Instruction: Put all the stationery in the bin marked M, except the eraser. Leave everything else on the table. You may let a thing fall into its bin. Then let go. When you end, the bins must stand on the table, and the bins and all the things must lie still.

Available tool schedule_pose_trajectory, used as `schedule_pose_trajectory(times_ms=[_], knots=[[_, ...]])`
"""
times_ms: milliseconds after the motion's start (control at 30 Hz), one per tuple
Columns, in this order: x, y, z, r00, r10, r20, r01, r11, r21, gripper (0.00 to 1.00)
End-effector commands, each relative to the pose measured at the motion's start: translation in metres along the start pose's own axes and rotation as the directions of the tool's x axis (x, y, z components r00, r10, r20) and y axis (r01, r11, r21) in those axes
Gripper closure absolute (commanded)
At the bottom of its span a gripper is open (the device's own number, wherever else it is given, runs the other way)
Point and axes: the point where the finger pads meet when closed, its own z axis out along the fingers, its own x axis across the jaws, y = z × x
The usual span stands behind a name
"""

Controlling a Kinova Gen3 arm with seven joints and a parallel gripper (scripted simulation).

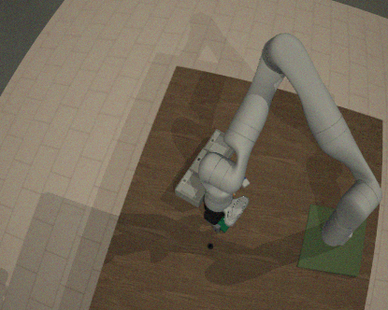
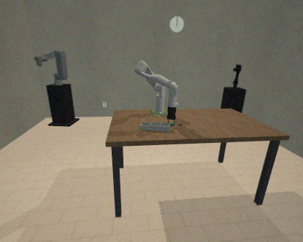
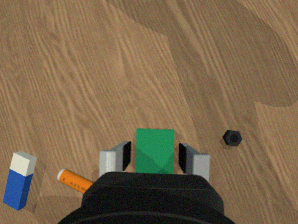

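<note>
Flat green rectangular block (image 3: pixel 154 151) lying on brown wooden table (image 3: pixel 166 50), directly between wide-open jaws of grey two-finger gripper (image 3: pixel 154 157), untouched and ungripped. Orange pencil-like stick (image 3: pixel 75 180) at 9 o'clock; blue-and-white eraser (image 3: pixel 19 180) beyond; small black nut (image 3: pixel 232 137) at 3 o'clock.

Wooden table (image 3: pixel 200 43); green block (image 3: pixel 154 149); eraser (image 3: pixel 19 180)

Robotics lab: bare grey walls, pale tiled floor (image 2: pixel 63 204), second grey arm on black pedestal (image 2: pixel 60 103), round white wall clock (image 2: pixel 177 24), single dark-legged wooden table (image 2: pixel 194 138).
</note>
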Motion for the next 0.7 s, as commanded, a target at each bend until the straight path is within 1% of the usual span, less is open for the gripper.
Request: schedule_pose_trajectory(times_ms=[0,133,167,667], knots=[[0.0006,0.0,-0.0002,1.0,-0.001,-0.001,0.001,1.0,0.0,0.0],[0.0006,0.0003,-0.0002,1.0,-0.001,-0.001,0.001,1.0,0.0,0.0],[0.0006,0.0003,-0.0002,1.0,-0.001,-0.001,0.001,1.0,0.0,0.3],[0.0005,0.0003,-0.0002,1.0,-0.001,-0.001,0.001,1.0,-0.001,0.3]])
